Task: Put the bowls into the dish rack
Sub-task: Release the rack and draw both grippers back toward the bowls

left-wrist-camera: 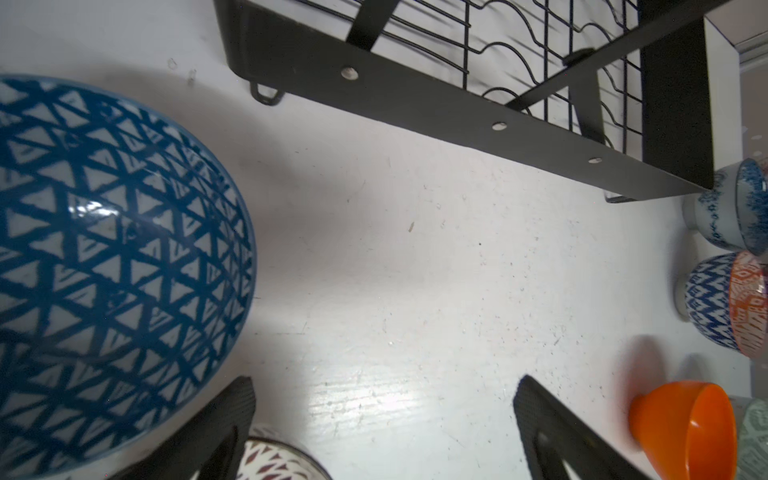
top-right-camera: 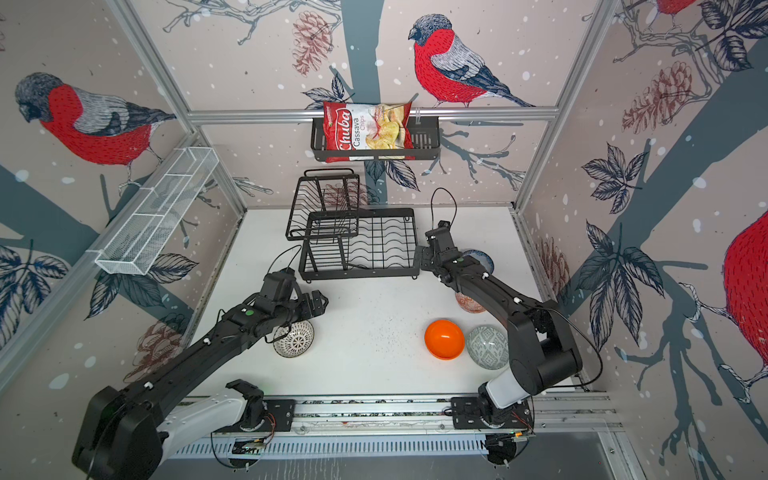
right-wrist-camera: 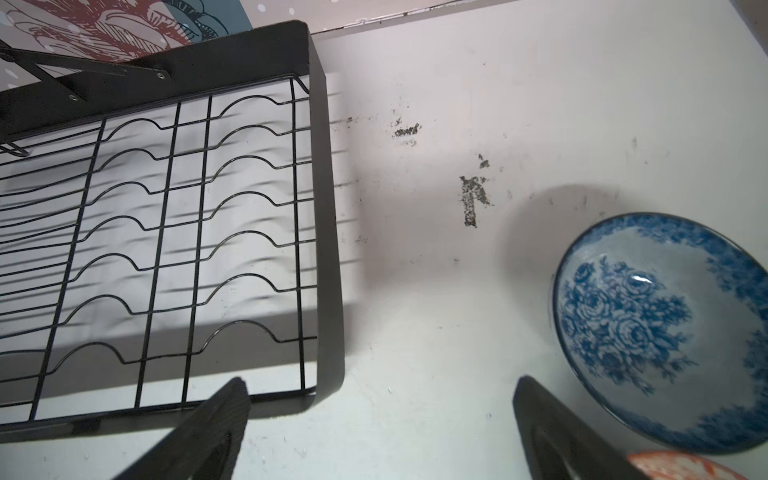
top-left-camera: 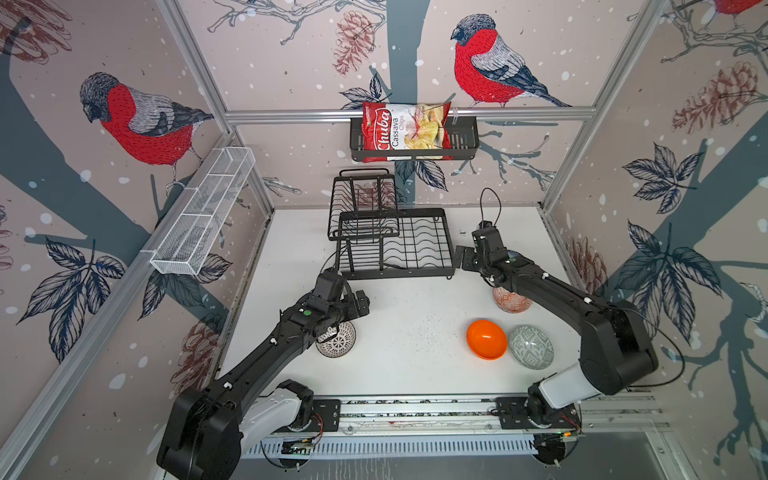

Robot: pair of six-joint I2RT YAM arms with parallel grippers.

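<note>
I read the left gripper (left-wrist-camera: pixel 384 382) as wide and empty, just beside the dark blue bowl (left-wrist-camera: pixel 104 270); the right gripper (right-wrist-camera: pixel 381 380) is likewise wide, over bare table (right-wrist-camera: pixel 436 270) between the dish rack (right-wrist-camera: pixel 326 249) and the floral bowl (right-wrist-camera: pixel 665 332); the orange bowl (top-left-camera: pixel 486 338) and the grey-green bowl (top-left-camera: pixel 531 347) sit side by side nearer the front.

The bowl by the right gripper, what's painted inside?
Blue roses on white; the bowl shows best in the right wrist view.

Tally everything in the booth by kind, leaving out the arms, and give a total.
Bowls: 6 (orange, grey-green, orange-white, black-white, blue floral, blue triangle-patterned)
Dish rack: 1
Baskets: 2 (black basket, white mesh basket)
Chip bag: 1
Total: 10
</note>
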